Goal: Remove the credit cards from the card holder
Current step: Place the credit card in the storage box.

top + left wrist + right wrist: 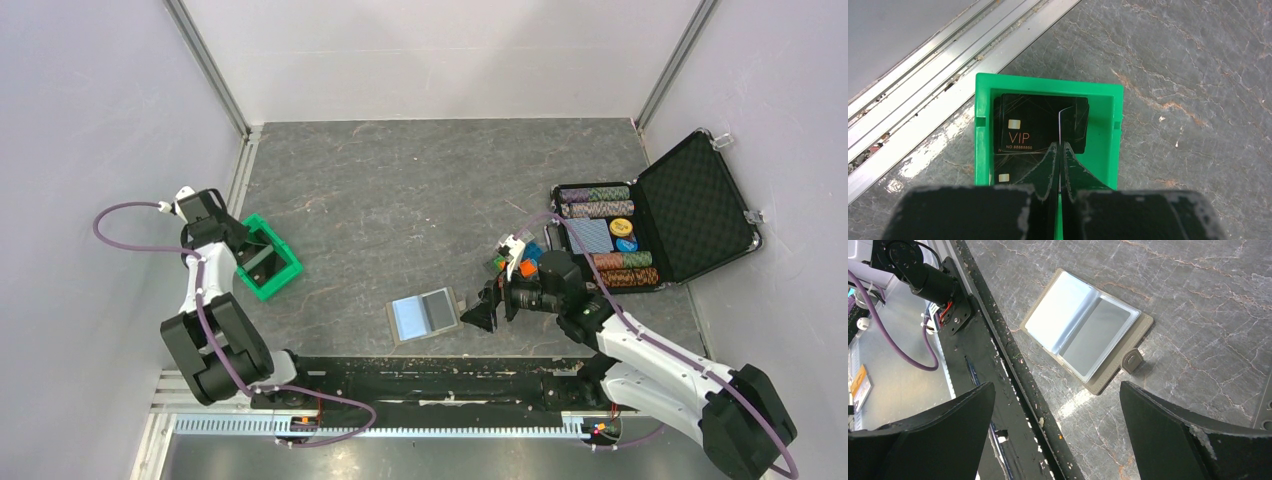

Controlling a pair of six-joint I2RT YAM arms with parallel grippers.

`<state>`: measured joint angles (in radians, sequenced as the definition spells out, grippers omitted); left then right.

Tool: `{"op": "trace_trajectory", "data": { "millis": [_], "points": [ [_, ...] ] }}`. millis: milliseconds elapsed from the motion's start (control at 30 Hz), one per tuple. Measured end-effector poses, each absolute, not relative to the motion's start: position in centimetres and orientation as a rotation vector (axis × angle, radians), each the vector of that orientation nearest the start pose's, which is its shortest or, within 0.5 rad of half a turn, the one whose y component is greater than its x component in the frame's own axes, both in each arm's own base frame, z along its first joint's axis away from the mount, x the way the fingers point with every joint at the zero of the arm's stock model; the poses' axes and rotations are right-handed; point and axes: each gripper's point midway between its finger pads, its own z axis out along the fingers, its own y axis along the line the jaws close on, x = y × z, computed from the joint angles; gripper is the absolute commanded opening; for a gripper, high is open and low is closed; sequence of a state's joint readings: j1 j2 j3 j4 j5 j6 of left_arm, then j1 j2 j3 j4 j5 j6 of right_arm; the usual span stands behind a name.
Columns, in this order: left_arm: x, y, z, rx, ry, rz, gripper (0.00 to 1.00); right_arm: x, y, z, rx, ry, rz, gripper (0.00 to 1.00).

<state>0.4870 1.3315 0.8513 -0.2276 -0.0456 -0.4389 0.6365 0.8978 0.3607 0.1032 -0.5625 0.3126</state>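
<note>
Tabletop [400,180] grey and veined, walls [440,50] pale; left jaws pinch a card [1060,125], right jaws wide.

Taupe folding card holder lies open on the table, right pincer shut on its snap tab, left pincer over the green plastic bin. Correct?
No: the right pincer is open, gripping nothing, as the right wrist view shows. The taupe folding card holder lies open; the left pincer is over the green plastic bin.
</note>
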Motion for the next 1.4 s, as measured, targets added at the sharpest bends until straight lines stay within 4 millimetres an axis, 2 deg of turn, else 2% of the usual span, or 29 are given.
{"op": "trace_trajectory", "data": {
  "millis": [67,267,467,700,933,1200,1300,1400],
  "points": [
    [33.1,16.5,11.8,-1.039,2.027,0.08,0.03,16.0,24.7,11.9,-0.716,2.009,1.145,0.98],
    [33.6,17.0,11.4,-1.047,2.03,0.093,0.13,16.2,24.5,11.7,-0.703,2.018,1.13,0.98],
    [33.6,17.4,10.7,-1.064,2.049,0.115,0.27,16.4,24.5,11.5,-0.697,2.027,1.122,0.98],
    [34.0,17.3,11.0,-1.065,2.07,0.099,0.37,16.4,24.5,11.3,-0.696,2.035,1.121,0.98],
    [35.9,17.3,12.8,-1.039,2.069,0.044,0.42,16.3,24.4,10.9,-0.697,2.054,1.118,0.98],
    [36.6,17.5,13.0,-1.066,2.133,0.03,0.47,17.0,23.8,10.2,-0.687,2.125,1.032,0.98],
    [36.5,17.0,12.6,-1.071,2.167,0.0,0.47,17.0,23.4,10.1,-0.678,2.134,1.011,0.98],
    [36.3,15.2,12.5,-1.053,2.221,-0.089,0.47,17.0,23.3,10.5,-0.67,2.125,1.003,0.98]
  ]
}}
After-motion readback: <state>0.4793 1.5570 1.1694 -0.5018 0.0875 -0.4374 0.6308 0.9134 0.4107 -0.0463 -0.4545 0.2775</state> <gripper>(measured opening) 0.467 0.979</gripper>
